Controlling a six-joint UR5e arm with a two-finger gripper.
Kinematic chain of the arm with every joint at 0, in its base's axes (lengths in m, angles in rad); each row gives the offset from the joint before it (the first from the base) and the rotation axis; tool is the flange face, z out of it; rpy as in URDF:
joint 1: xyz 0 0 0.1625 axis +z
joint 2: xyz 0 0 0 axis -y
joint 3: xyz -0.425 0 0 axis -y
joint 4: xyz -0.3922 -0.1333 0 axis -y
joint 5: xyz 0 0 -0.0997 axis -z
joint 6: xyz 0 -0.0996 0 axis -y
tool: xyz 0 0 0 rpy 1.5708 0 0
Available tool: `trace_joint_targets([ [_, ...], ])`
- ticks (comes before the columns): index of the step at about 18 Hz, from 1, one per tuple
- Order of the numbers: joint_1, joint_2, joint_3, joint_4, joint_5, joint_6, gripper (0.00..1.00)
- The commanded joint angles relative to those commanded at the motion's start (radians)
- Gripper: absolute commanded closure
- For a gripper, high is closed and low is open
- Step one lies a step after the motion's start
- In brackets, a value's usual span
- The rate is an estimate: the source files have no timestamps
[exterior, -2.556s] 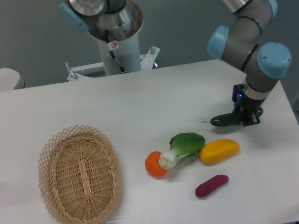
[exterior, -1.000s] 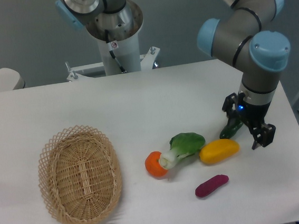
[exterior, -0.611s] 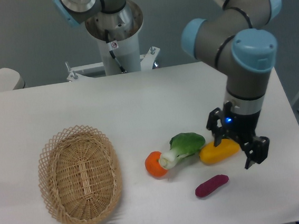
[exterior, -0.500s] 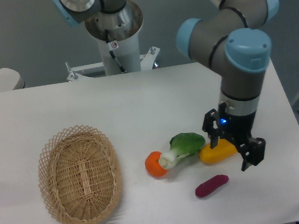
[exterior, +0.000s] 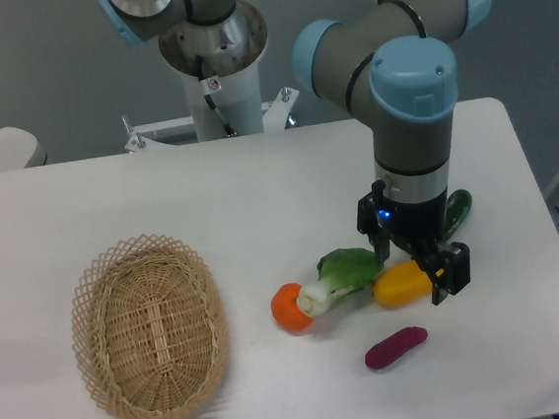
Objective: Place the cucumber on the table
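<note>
- On the big white smooth table (exterior: 258,192) with round corners, a small dark green shiny toy cucumber (exterior: 457,209) lies on the right side. Only its top end shows, because the robot arm's grey wrist stands in front of the rest.
- Nothing holds the cucumber. It rests on the table, just behind and to the right of the arm.
- High over the table hangs the black two-finger gripper (exterior: 417,264), pointing down. Its two fingers are spread apart, with nothing pinched between them.
- One finger (exterior: 372,233) is on the left, by the leafy vegetable. The other finger (exterior: 450,270) is on the right, past the end of the yellow vegetable.
- Right under the gripper lies a yellow oblong toy vegetable (exterior: 402,283). Part of it is hidden by the gripper. The fingers do not touch it.
- Just left of the yellow one lies a leafy green-and-white toy bok choy (exterior: 341,273). Its white stalk end touches a round orange toy vegetable (exterior: 290,307).
- Nearer the front edge lies a dark magenta oblong toy vegetable (exterior: 396,347), a little apart from the yellow one.
- Far off on the left side of the table sits an oval woven wicker basket (exterior: 148,328). It is well apart from all the toy food.
- Behind the table stands the arm's pale round base post (exterior: 219,72), with a small tag on it.
</note>
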Motion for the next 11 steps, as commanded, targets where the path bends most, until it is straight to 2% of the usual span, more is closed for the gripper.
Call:
trace_joint_targets([
  [2,0.003,0.012,0.005,-0.020,0.002,0.002,0.00],
  [3,0.005,0.015,0.008,-0.052,0.002,0.005,0.00],
  [8,0.021,0.017,0.087,-0.257,0.008,0.057,0.00],
  [11,0.038,0.018,0.091,-0.288,0.020,0.130,0.00],
])
